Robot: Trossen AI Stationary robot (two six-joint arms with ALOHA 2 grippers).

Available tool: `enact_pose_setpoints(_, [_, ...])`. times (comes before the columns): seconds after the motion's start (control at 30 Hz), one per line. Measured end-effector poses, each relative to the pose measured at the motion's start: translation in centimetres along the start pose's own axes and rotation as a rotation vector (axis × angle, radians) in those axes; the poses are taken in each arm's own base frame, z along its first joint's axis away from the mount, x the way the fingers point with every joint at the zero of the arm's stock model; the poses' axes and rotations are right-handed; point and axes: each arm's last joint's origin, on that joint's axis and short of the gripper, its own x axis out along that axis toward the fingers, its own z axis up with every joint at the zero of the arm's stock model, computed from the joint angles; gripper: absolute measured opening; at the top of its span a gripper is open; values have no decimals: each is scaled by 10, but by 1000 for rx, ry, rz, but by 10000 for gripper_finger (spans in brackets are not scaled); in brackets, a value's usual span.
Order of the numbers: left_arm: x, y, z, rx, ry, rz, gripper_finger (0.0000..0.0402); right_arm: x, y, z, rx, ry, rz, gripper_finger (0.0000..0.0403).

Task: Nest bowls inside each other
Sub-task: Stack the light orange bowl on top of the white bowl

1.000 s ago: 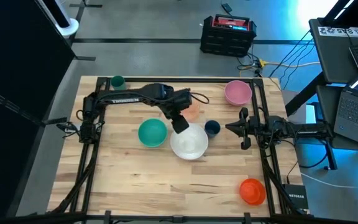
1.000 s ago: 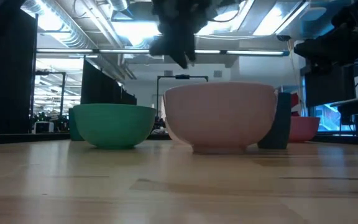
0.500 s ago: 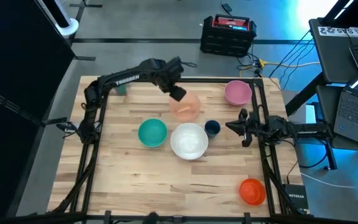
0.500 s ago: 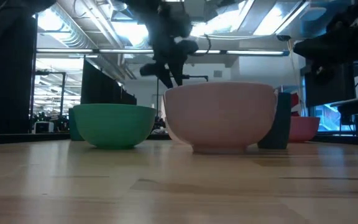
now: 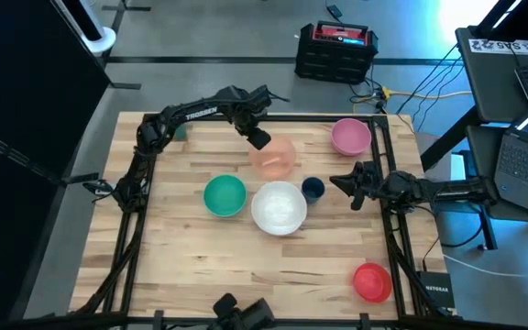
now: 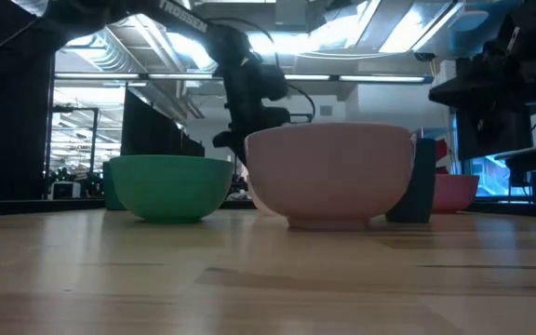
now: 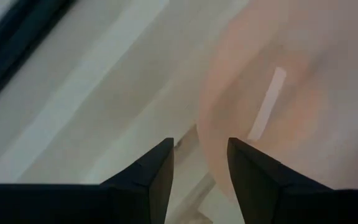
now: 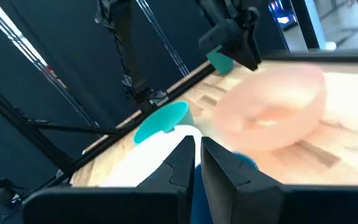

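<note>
My left gripper [image 5: 259,139] hangs open, pointing down, over the far-left rim of the pale peach bowl [image 5: 275,159]. In the left wrist view its fingers [image 7: 157,171] stand one inside and one outside that rim [image 7: 211,149], above it and clear of it. The peach bowl rests on its base on the table, as do the green bowl [image 5: 225,195], white bowl [image 5: 279,208], pink bowl [image 5: 350,136] and red-orange bowl [image 5: 371,281]. My right gripper [image 5: 335,181] waits shut at the table's right side, holding nothing.
A dark blue cup [image 5: 313,188] stands between the white bowl and my right gripper. A teal cup [image 8: 219,62] stands at the far left behind my left arm. The white and green bowls sit close together, just nearer than the peach bowl. The near half of the table [image 5: 246,275] is bare wood but for the red-orange bowl at the right.
My left gripper has swung from above the white bowl toward the table's far edge and come down over the peach bowl's far-left rim, staying open. My right gripper has rolled about its own axis in place. No bowl has moved.
</note>
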Motion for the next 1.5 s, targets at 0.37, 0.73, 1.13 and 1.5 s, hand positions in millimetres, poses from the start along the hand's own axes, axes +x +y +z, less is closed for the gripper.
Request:
enact_pose_setpoints(0.37, [35,-15,1,70,29,-5,88,3,-2,-5,-1,48,-31,12])
enact_pose_setpoints(0.73, [36,-31,5,141,64,4,3,4,-2,-6,13,65,-20,12])
enact_pose_setpoints(1.13, [-114,-63,-6,166,-133,-45,0,3,0,-9,7,162,79,12])
enact_pose_setpoints(1.5, [-74,-160,-43,265,6,-92,0,3,1,-12,0,219,131,12])
